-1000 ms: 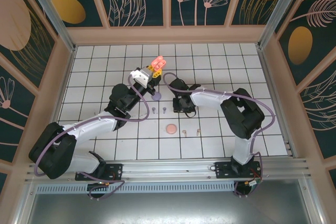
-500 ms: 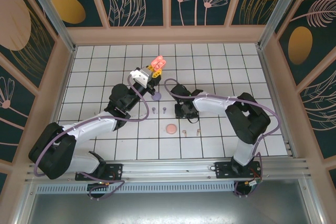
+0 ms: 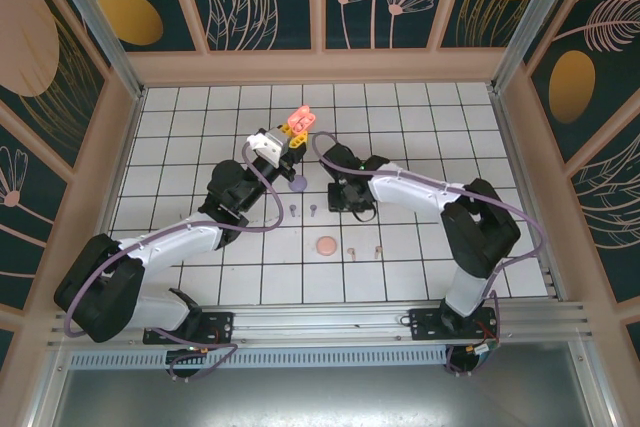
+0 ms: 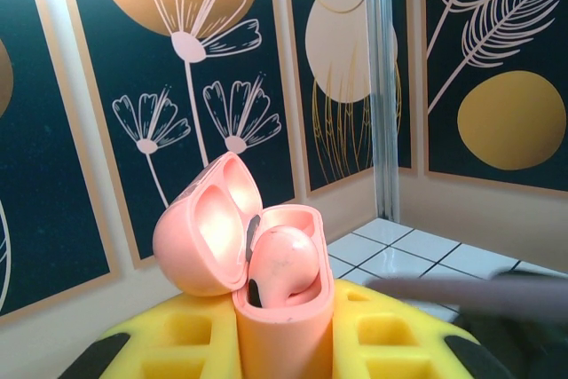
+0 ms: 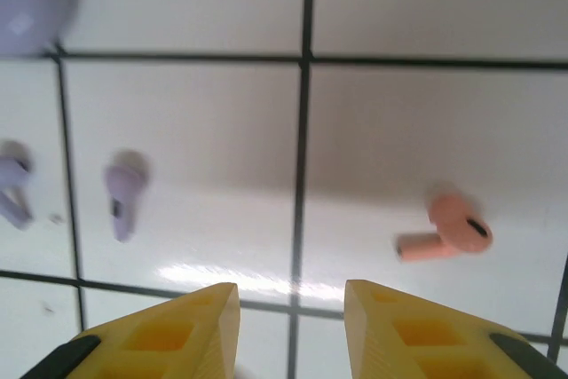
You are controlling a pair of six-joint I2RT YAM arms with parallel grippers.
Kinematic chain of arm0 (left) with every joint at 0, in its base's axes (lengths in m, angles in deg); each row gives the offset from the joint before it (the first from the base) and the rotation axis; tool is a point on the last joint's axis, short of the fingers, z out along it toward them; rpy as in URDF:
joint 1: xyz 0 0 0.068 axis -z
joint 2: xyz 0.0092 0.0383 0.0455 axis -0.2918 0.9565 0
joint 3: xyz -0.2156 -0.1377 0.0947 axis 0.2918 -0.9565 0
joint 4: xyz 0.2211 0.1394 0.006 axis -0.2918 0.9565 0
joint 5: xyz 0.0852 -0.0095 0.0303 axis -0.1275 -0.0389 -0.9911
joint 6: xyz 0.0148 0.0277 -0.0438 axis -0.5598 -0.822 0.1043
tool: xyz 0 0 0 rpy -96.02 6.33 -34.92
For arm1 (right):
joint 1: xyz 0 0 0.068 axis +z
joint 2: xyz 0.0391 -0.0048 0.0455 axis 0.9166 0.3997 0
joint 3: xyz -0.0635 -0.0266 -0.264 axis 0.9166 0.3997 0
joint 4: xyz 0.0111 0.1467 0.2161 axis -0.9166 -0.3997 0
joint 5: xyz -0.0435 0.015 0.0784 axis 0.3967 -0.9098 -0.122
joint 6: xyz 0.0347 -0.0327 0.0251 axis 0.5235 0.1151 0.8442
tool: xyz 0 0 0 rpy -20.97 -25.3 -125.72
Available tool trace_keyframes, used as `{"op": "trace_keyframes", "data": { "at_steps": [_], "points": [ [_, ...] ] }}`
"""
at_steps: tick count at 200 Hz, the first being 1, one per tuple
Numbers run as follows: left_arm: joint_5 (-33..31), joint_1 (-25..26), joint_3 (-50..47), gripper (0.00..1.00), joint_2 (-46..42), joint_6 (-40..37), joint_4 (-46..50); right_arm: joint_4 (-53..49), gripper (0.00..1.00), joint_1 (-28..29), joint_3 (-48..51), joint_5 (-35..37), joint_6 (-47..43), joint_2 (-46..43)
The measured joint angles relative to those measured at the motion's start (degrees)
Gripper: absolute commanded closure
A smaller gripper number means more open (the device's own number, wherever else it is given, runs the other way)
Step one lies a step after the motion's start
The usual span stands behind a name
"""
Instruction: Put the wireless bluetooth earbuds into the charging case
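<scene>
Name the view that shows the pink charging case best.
The left wrist view: the pink charging case sits close up, lid open, with one pink earbud seated inside. The top external view gives a small pink shape at the tip of the left gripper, interior unreadable. The right wrist view faces tiles with loose earbuds.

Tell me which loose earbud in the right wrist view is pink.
The salmon-pink stemmed plastic earbud lying farthest right; the two lilac plastic earbuds lie to its left.

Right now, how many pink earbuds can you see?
4 pink earbuds. One sits in the open pink case in the left hand. One lies on a tile before the right hand. Two lie right of the pink disc. Arms may hide others.
</scene>
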Motion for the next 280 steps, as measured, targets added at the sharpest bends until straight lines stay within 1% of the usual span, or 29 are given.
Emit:
{"op": "trace_keyframes", "data": {
  "at_steps": [20,56,74,117,167,204,240,280],
  "points": [
    [0.0,0.0,-0.07,1.0,-0.17,-0.02,-0.02,0.26,0.63,-0.72,-1.79,0.76,-0.13,2.69],
    [0.0,0.0,-0.09,1.0,-0.44,0.0,-0.02,0.15,0.64,-1.64,-1.92,1.75,-0.2,8.04],
    [0.0,0.0,-0.11,1.0,-0.52,-0.02,-0.02,0.13,0.64,-1.86,-1.92,2.19,-0.52,9.22],
    [0.0,0.0,-0.13,1.0,-0.55,0.0,-0.02,1.4,0.64,-1.86,-0.68,2.32,-1.27,8.66],
    [0.0,0.0,-0.13,1.0,-0.55,0.26,-0.04,4.35,0.64,-1.84,3.5,2.32,-1.66,5.97],
    [0.0,0.0,-0.13,1.0,-0.52,0.39,-0.07,4.55,0.65,-1.7,5.95,2.32,-1.66,3.98],
    [0.0,0.0,-0.13,1.0,-0.44,0.55,-0.52,2.95,0.66,-1.36,7.39,2.32,-1.88,2.51],
    [0.0,0.0,-0.13,1.0,-0.31,0.85,-0.85,-1.03,0.64,-1.18,6.88,2.23,-2.71,0.44]
  ]
}}
